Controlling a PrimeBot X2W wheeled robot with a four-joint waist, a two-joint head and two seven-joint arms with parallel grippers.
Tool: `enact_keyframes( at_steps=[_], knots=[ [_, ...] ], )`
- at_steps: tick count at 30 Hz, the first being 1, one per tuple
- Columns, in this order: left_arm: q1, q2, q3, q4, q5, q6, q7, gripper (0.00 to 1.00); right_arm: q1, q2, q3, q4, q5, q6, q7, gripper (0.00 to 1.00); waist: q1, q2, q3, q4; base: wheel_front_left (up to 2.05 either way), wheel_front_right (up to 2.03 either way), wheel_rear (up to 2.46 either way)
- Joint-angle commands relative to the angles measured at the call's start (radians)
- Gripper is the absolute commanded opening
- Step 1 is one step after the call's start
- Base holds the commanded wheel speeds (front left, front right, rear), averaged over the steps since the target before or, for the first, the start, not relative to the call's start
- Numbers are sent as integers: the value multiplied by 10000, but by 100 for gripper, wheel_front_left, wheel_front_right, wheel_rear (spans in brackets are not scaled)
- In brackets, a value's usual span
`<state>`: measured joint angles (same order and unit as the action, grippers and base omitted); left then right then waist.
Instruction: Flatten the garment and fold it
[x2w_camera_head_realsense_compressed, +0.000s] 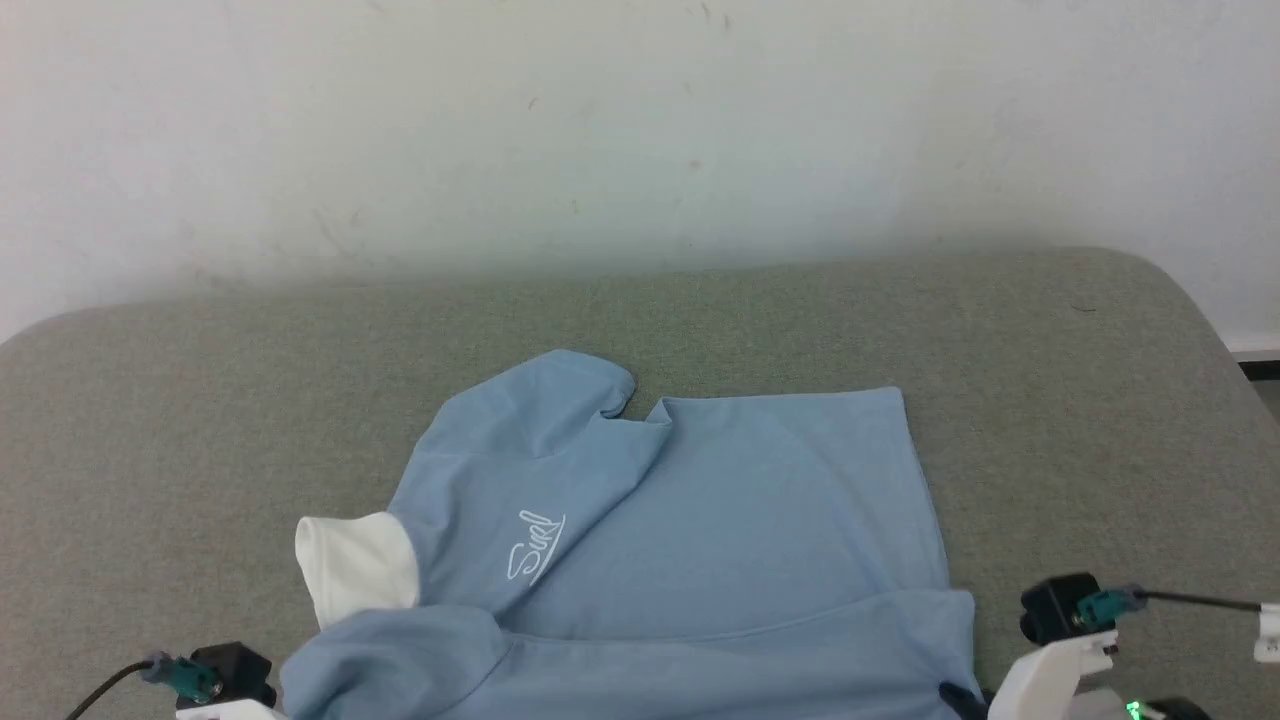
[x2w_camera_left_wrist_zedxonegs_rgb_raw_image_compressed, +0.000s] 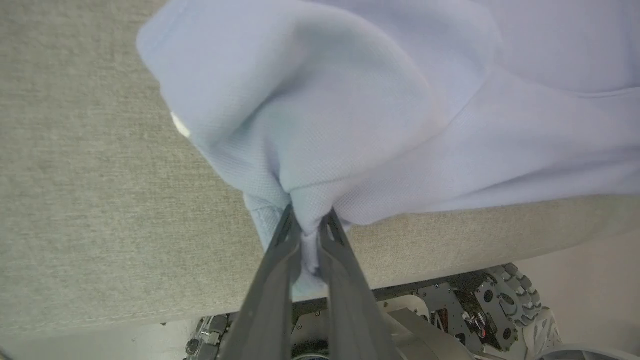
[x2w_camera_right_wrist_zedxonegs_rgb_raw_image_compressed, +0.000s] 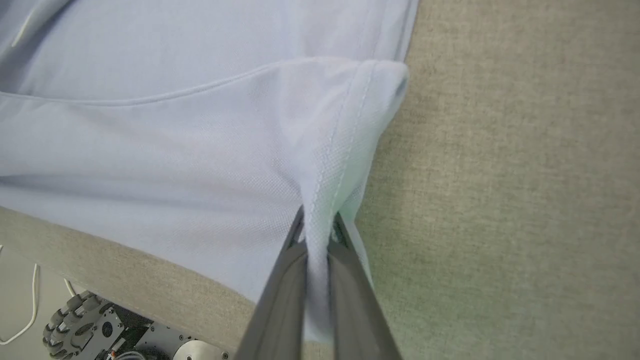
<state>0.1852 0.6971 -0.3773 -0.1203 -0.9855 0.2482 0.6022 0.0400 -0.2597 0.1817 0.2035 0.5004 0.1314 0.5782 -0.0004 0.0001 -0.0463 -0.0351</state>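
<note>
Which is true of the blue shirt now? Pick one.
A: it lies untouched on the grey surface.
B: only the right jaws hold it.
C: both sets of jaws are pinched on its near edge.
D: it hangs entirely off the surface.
C: the left gripper and the right gripper each have their jaws closed on a bunched near corner of the garment.

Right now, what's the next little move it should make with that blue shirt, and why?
Probably let go of both pinched corners. The left end effector and right end effector are each shut on one of its near corners, and that near strip lies doubled over the body, so a fold seems under way.
</note>
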Motion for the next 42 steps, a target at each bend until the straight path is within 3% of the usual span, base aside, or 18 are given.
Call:
enact_keyframes(
  at_steps=[1,2,3,6,10,15,20,27,32,38,42],
  knots=[
    [-64,-186,123,234,19,6,-313,0,229,103,-179,-32,-148,-7,-84,0,4,-1,38,63,0,0,0],
    [-107,-323,115,402,-1,-50,-438,100,344,217,-233,-36,-141,-7,-86,31,4,-1,67,53,0,0,0],
    [-156,-431,79,539,-35,-154,-508,100,404,275,-238,-95,-183,-7,-122,100,4,-1,102,31,0,0,0],
    [-394,-635,165,726,-80,-348,-807,100,444,348,-258,-582,-337,-7,-755,100,4,-1,175,-22,0,0,0],
    [-836,-564,562,453,-7,-548,-1315,100,414,514,-681,-1709,-719,-7,-2540,100,4,-1,286,-103,0,0,0],
    [-1733,-390,1082,58,461,-432,-1972,100,394,892,-1255,-2971,-1569,-7,-3996,100,4,-1,668,-283,0,0,0],
    [-3273,-606,1359,410,1029,-149,-2590,100,11,1276,-1497,-4060,-2136,-7,-4582,100,4,-1,1708,-664,0,0,0],
    [-5891,-946,1251,1785,1510,-438,-2924,100,-708,1535,-1456,-4788,-2488,-7,-4889,100,4,-1,3220,-1178,0,0,0],
    [-7867,-1055,887,3220,1560,-1054,-2391,100,-1168,1694,-1291,-4715,-2538,-7,-5085,100,4,-1,4069,-1607,0,0,0],
    [-9521,-960,147,4563,1331,-2053,-660,100,-1557,1824,-1060,-4213,-2451,-7,-5249,100,4,-1,4638,-2093,0,0,0],
    [-10109,-831,-303,5130,1221,-2450,551,100,-1762,1892,-837,-3931,-2328,-7,-5283,100,4,-1,4888,-2383,0,0,0]
  ],
)
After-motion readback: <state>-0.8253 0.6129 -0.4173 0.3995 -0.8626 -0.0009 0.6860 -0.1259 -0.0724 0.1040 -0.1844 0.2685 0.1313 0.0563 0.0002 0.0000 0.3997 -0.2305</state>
